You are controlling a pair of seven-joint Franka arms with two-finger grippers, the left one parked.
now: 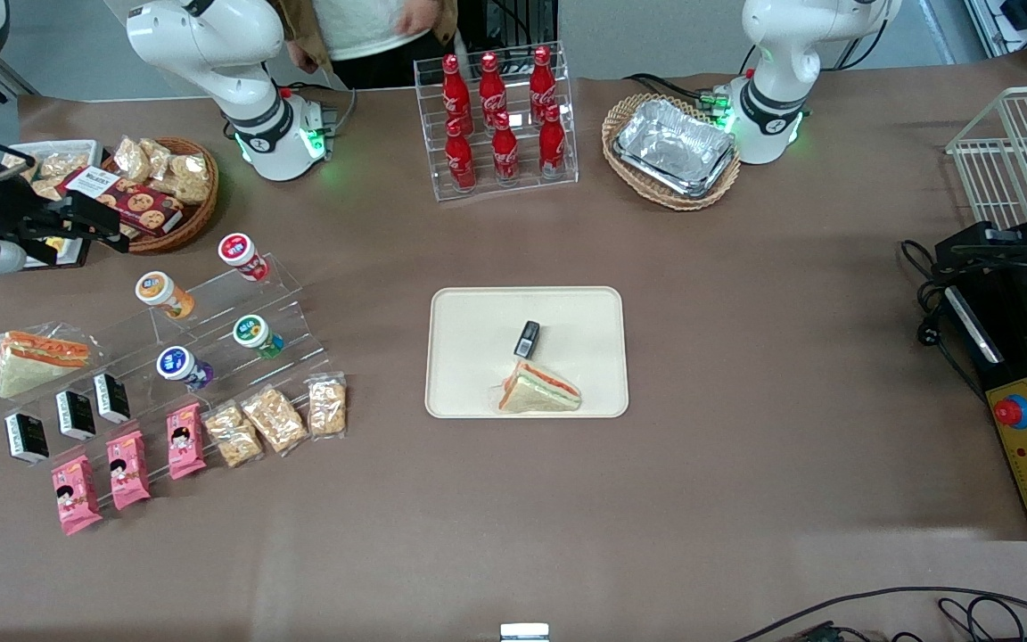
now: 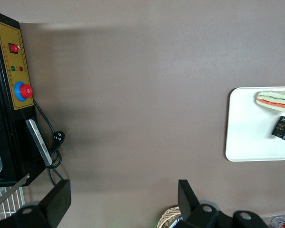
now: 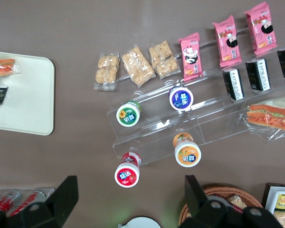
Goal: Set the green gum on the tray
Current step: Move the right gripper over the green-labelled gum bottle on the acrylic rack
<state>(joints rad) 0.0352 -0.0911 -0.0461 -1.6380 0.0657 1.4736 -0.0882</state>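
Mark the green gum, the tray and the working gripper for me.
green gum [image 3: 128, 114], right wrist view, on its round lid.
tray [image 1: 469, 357], front view, on a bare part of its floor.
gripper [image 3: 130, 199], right wrist view, midway between its open fingertips, above the clear stand.

Bright, even light falls from above on the brown paper-covered worktop [image 1: 745, 357]. Shadows are soft and pale. The crinkled silver foil trays [image 1: 676, 145] shine with glare. The dark claw [image 3: 128, 202] looks blurry up close.
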